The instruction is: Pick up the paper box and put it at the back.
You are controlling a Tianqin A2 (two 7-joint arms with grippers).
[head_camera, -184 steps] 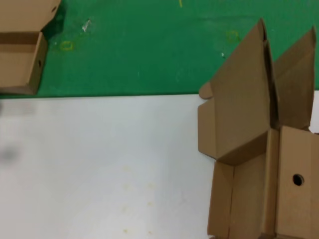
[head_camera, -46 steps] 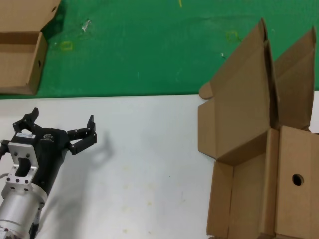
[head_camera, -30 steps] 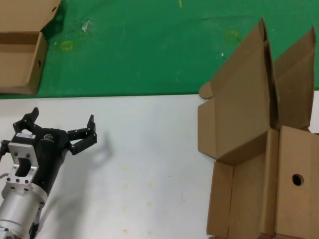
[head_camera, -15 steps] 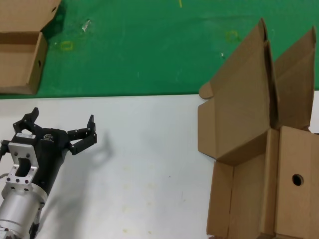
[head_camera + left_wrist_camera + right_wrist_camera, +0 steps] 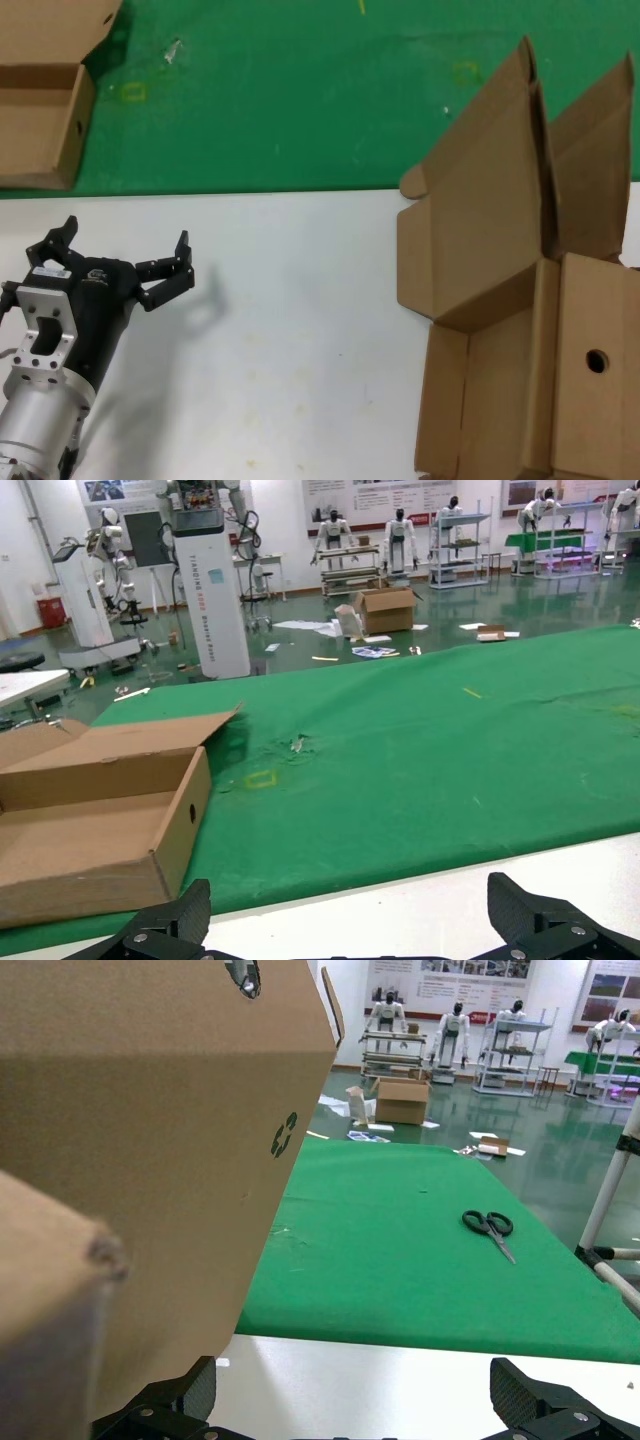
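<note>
Two brown paper boxes stand side by side on the white tabletop at the right, lids raised. The nearer-centre one point(image 5: 492, 395) is open; the outer one point(image 5: 600, 400) has a round hole in its wall. My left gripper point(image 5: 125, 237) hovers open and empty over the white table at the lower left, far from them; in its wrist view the left gripper point(image 5: 348, 900) faces the green back mat point(image 5: 450, 750). My right gripper point(image 5: 352, 1380) is open and empty, with a box wall point(image 5: 150, 1140) close beside one finger. It is outside the head view.
Another open cardboard box point(image 5: 35, 110) lies on the green mat point(image 5: 300, 100) at the far left, also seen in the left wrist view point(image 5: 95, 820). Black scissors point(image 5: 488, 1225) lie on the mat. White tabletop point(image 5: 300, 330) stretches between my left gripper and the boxes.
The left arm has come into the head view since the oldest frame. Over the last second and a half nothing has moved.
</note>
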